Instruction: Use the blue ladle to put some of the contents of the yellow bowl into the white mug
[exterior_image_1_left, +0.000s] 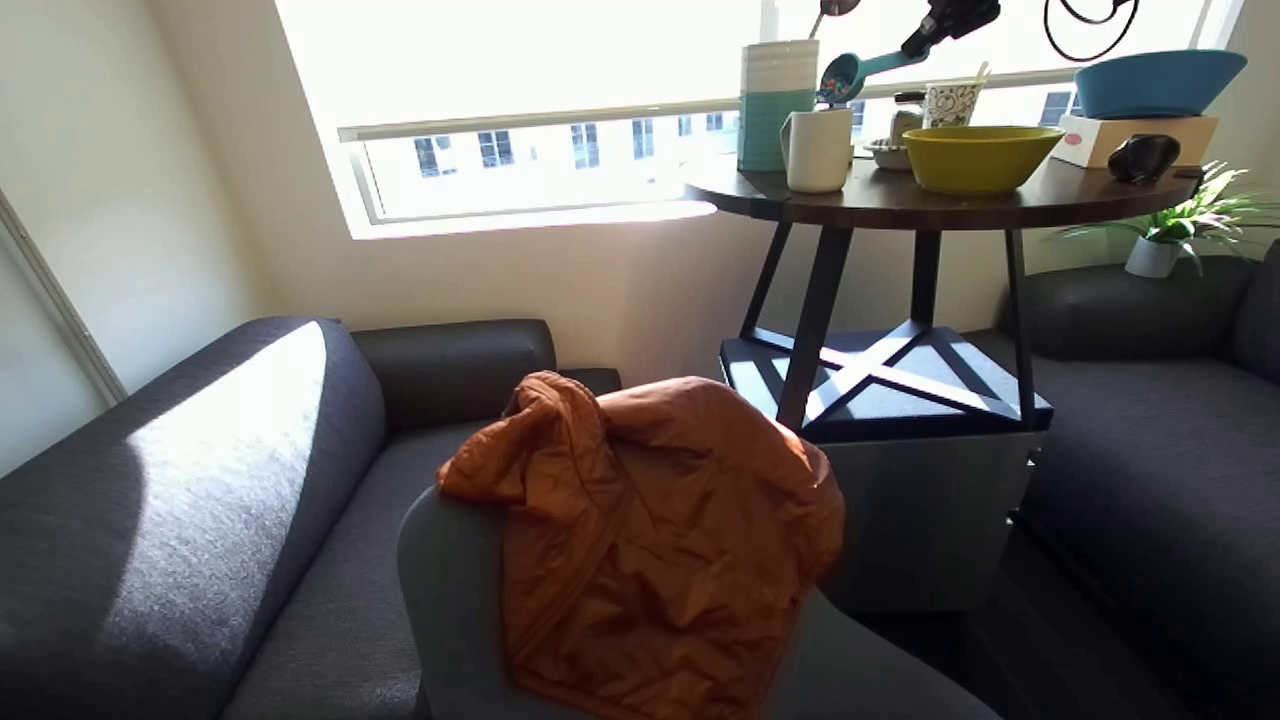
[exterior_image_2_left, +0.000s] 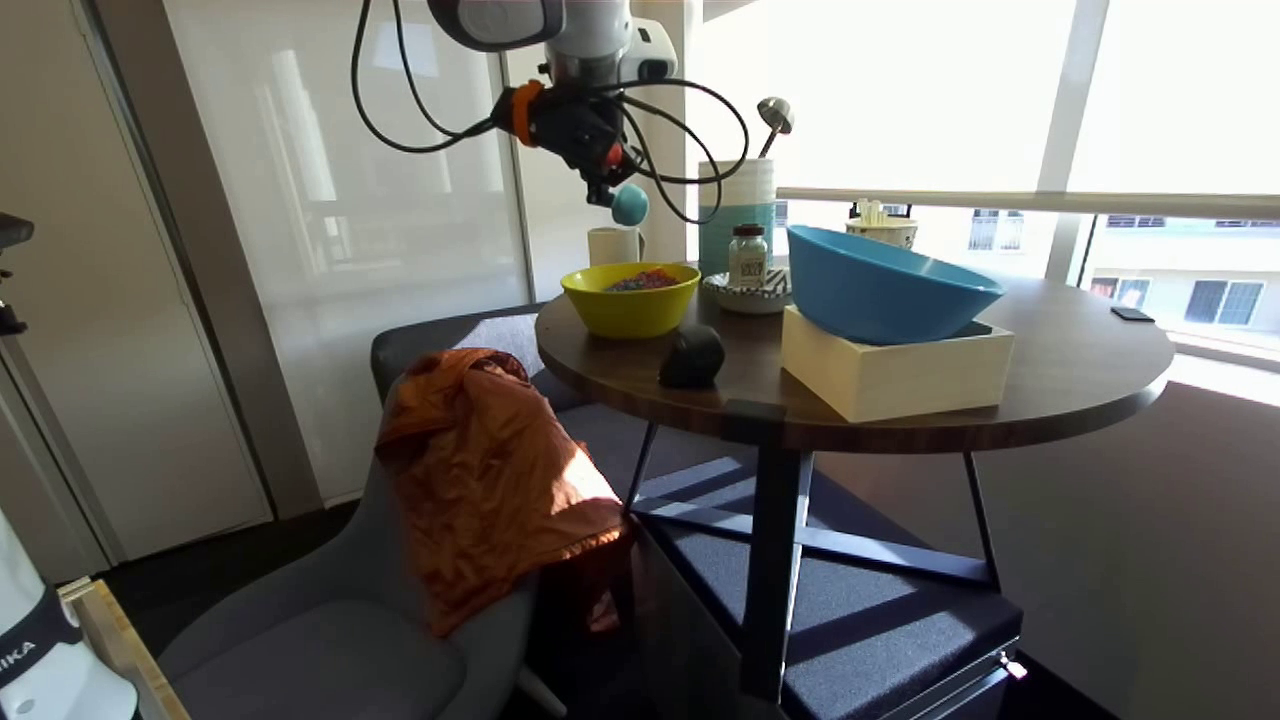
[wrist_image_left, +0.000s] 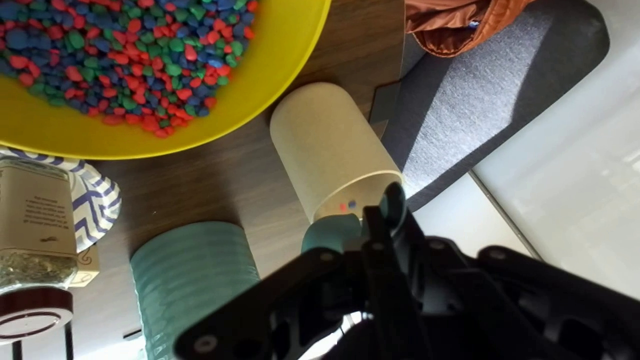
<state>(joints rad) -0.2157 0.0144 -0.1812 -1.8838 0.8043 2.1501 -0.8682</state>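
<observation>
While the gripper (exterior_image_1_left: 912, 46) clamps the blue ladle (exterior_image_1_left: 860, 70) by its handle (exterior_image_1_left: 890, 63), the tilted scoop (exterior_image_1_left: 846, 72) bears colored pebbles (exterior_image_1_left: 834, 90) above the mug (exterior_image_1_left: 820, 155), which stands on the table (exterior_image_1_left: 870, 206) near the yellow bowl (exterior_image_1_left: 975, 162) holding more of them.

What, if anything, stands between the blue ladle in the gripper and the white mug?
Nothing visible does. The gripper holds the blue ladle just above the white mug, with no object between them. The teal container stands beside the mug, outside that path.
</observation>
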